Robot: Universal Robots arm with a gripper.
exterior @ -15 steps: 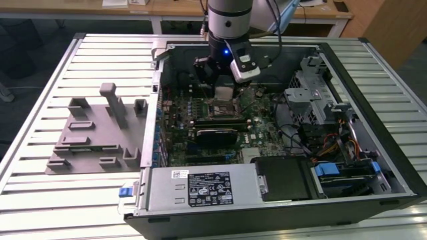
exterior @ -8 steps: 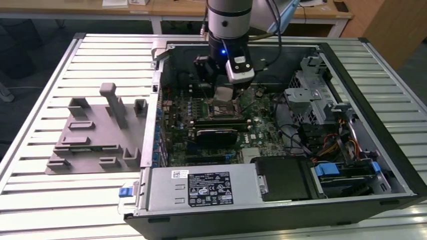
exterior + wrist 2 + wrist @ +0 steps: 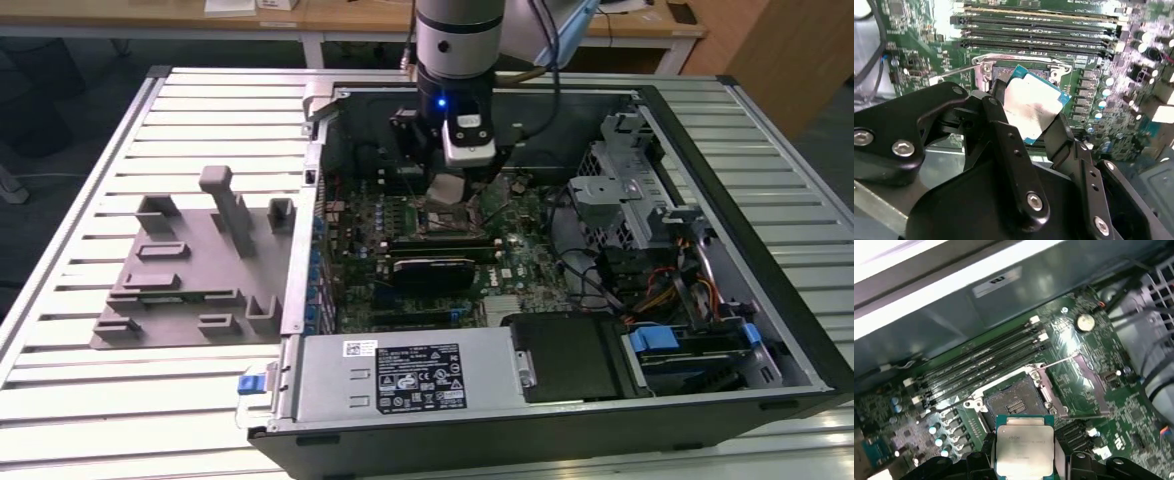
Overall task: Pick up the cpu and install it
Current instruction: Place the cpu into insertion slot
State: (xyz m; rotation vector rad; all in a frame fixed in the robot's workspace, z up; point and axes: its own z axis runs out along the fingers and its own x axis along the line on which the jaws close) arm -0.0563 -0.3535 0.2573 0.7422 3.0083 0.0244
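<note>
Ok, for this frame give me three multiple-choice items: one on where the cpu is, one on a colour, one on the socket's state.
1. Where is the cpu?
A. lying on the grey tray
B. held in the gripper over the motherboard
C. set down outside the case

2. What colour is the motherboard?
A. red
B. green
C. white

3. What state is the socket in?
A. open and empty
B. closed over a chip
C. covered by a cooler

Answers:
1 B, both wrist views show the cpu clamped in the gripper above the board.
2 B, the board's surface is green in every view.
3 A, the socket's contacts are exposed in the first wrist view, with no chip in it.
</note>
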